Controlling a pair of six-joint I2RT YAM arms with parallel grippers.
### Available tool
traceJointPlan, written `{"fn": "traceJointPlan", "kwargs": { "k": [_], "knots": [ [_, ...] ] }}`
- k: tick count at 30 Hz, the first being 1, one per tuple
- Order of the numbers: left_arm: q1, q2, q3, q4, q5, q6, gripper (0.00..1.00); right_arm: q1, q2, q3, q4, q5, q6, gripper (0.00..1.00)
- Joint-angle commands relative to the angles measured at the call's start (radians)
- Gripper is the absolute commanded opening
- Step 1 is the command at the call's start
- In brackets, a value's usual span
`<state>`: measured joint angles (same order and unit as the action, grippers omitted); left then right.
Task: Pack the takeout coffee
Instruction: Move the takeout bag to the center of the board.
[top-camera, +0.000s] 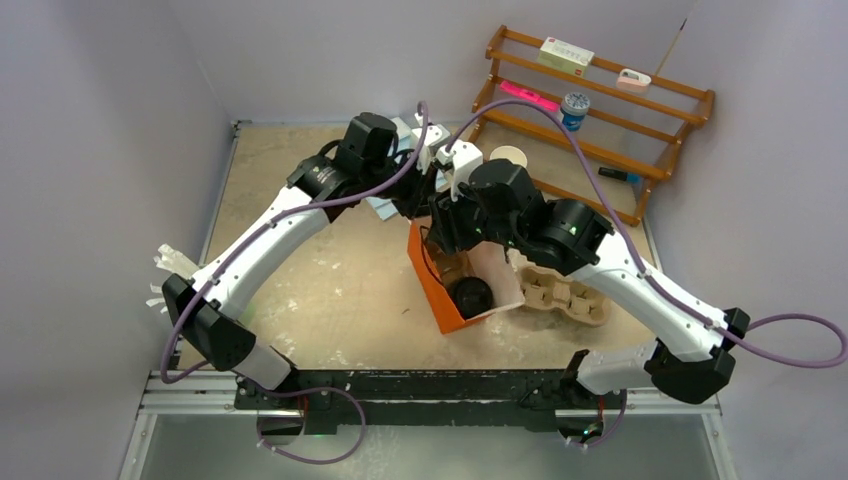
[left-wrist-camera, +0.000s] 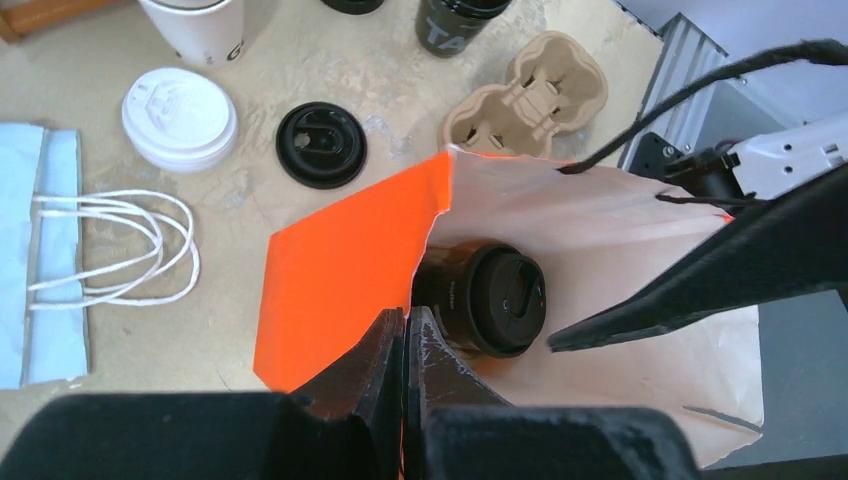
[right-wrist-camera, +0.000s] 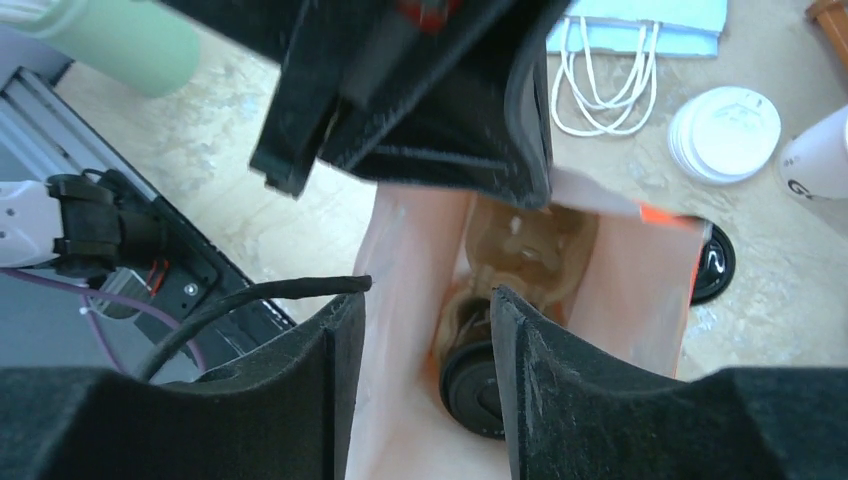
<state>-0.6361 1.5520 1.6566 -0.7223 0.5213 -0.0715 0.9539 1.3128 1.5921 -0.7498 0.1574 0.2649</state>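
Cup, black and capped with its lid, sits deep inside the bag, its lid facing the open mouth. The bag is orange outside and pale inside, and stands near the middle of the table. The left gripper is at the bag's rim with its fingers pressed together on the paper edge, where the orange wall meets the pale lining. The right gripper hangs over the mouth with its fingers apart and nothing clamped between them; the capped cup shows below, partly hidden by one finger. Outside the bag, a loose lid lies flat on the table near the orange wall. A second cup with white print stands farther off, at the edge of the left wrist view. The carrier lies on the table just beside the bag. White lids are stacked near the loose lid, with a white cup beyond them. A blue bag with white handles lies flat off to the side.
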Motion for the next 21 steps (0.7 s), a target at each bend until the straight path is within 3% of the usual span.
{"fn": "traceJointPlan", "kwargs": {
  "k": [1,10,17,21],
  "knots": [
    [-0.028,-0.060,0.025,0.016,-0.052,0.067,0.00,0.003,-0.015,0.088,0.057,-0.046,-0.036,0.51],
    [-0.028,-0.068,0.013,0.031,-0.076,0.067,0.00,0.002,0.041,0.172,0.114,-0.154,-0.033,0.57],
    [-0.003,-0.073,-0.002,-0.027,-0.149,0.023,0.00,-0.014,0.071,0.213,0.072,0.113,-0.009,0.46],
    [0.065,-0.134,-0.058,-0.029,-0.204,-0.012,0.00,-0.036,0.066,0.215,0.052,0.282,-0.005,0.42]
  ]
}}
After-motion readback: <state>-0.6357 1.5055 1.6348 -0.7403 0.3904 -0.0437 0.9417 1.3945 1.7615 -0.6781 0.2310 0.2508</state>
